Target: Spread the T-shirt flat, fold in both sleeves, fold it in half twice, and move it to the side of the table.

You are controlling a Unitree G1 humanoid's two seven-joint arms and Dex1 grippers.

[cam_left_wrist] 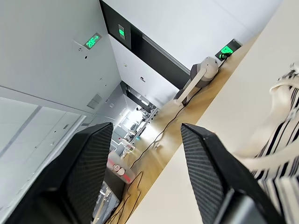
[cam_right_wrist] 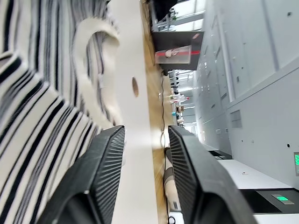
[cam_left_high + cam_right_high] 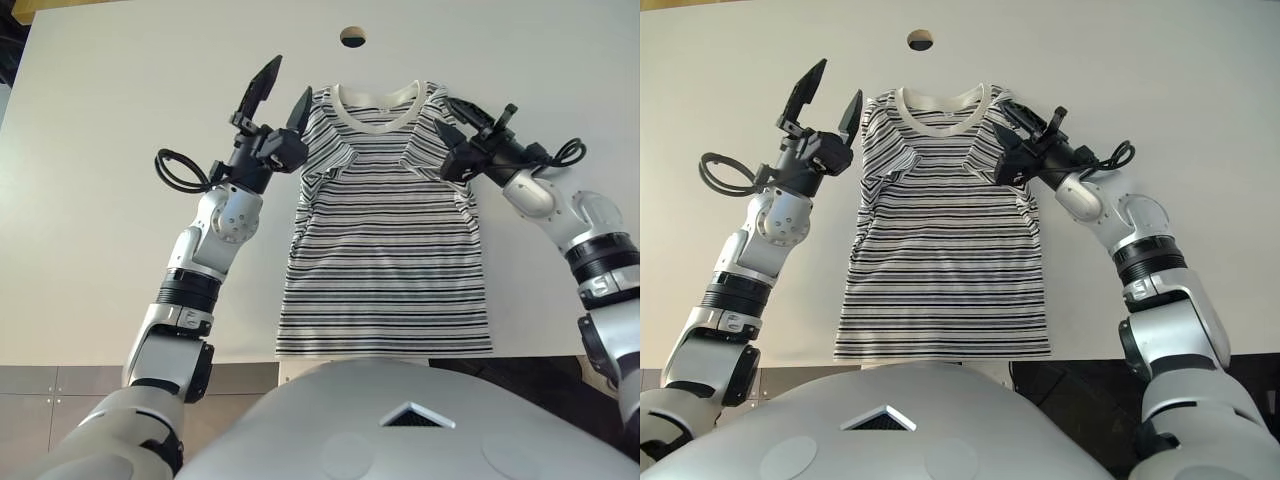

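1. Left gripper (image 3: 287,85) is up off the table (image 3: 120,100), fingers spread wide, holding nothing.
2. Right gripper (image 3: 452,118) is parted too, and empty.
3. Between them lies the T-shirt (image 3: 385,260), flat, just beside the left gripper and under the right.
4. Both sleeves look tucked in, so the first half-fold seems next: pinch both shoulders and carry them to the hem.

T-shirt (image 3: 385,260) lies on table (image 3: 120,120) (collar (image 3: 378,125) far), hole (image 3: 352,37) behind it
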